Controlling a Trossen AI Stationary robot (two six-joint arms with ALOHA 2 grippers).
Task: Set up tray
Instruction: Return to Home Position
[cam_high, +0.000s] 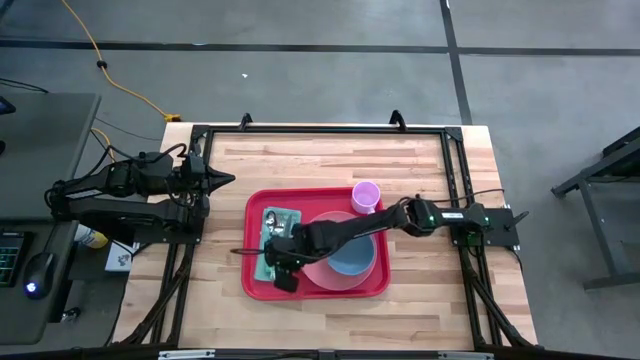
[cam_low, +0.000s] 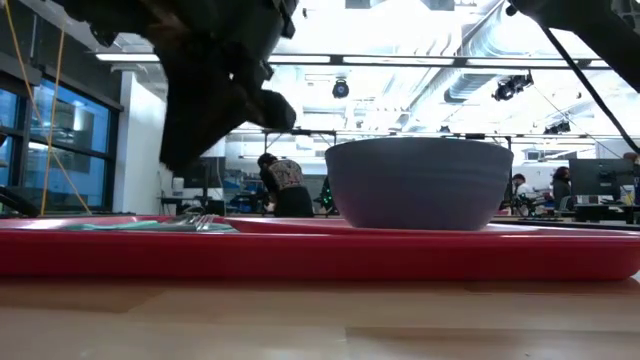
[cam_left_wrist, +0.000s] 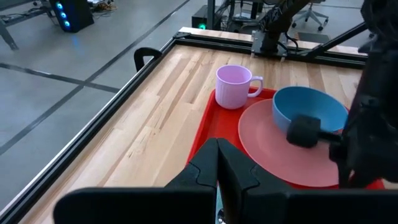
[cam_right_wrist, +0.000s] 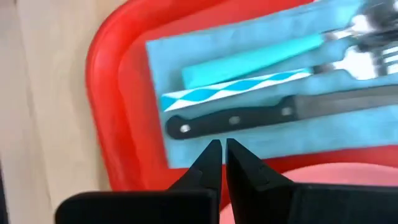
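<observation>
The red tray (cam_high: 255, 288) lies mid-table. Its left part holds a teal napkin (cam_right_wrist: 186, 43), on which lie a black-handled knife (cam_right_wrist: 249, 115), a blue-and-white patterned handle (cam_right_wrist: 236, 90), a teal-handled utensil (cam_right_wrist: 249, 56) and a fork (cam_right_wrist: 367, 59). A pink plate (cam_high: 345, 278) on the tray carries a blue bowl (cam_high: 355, 258). A pale purple mug (cam_left_wrist: 233, 86) stands at the tray's far right corner. My right gripper (cam_right_wrist: 222, 149) hangs shut above the napkin's near end, by the knife handle, holding nothing. My left gripper (cam_left_wrist: 217, 149) waits shut at the table's left edge.
A black metal frame (cam_high: 330, 130) runs around the wooden tabletop. Bare wood shows to the tray's left, along the far side and near the front edge. My right arm (cam_high: 400, 218) stretches across the plate and bowl from the right.
</observation>
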